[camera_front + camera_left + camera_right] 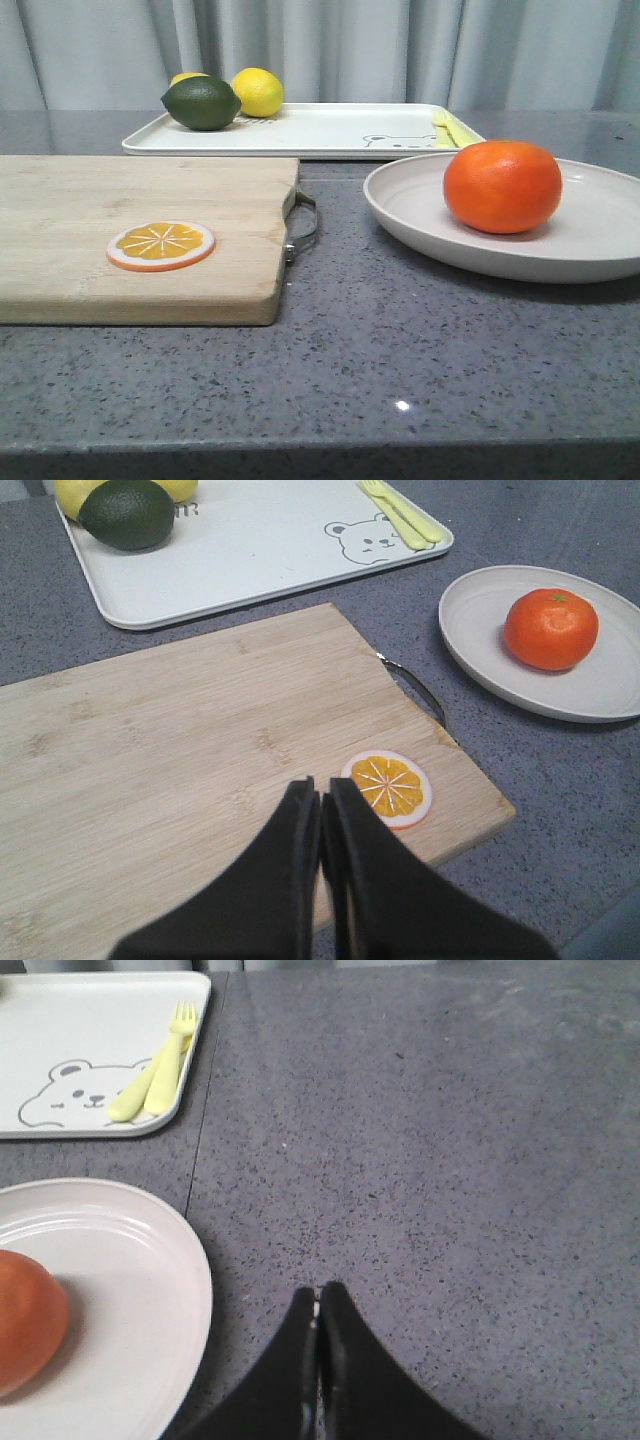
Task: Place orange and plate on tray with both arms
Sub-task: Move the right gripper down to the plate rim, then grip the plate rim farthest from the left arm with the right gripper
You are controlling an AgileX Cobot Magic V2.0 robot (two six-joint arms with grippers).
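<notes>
Flat white rectangular tray [330, 135] with bear print lies at the back, holding only other items. Wide off-white round plate [590, 235] sits on the grey counter just in front, glossy whole orange [502, 186] resting on it. Both grippers, left [320, 805] and right [318, 1305], clenched, holding nothing. Advice: open wide, grip orange at widest girth, pinch plate rim

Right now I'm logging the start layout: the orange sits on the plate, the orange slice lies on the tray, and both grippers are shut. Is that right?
One thing is wrong: the orange slice lies on the cutting board, not the tray, as the front view shows. The orange does sit on the plate, and the left gripper and right gripper are both shut.
</notes>
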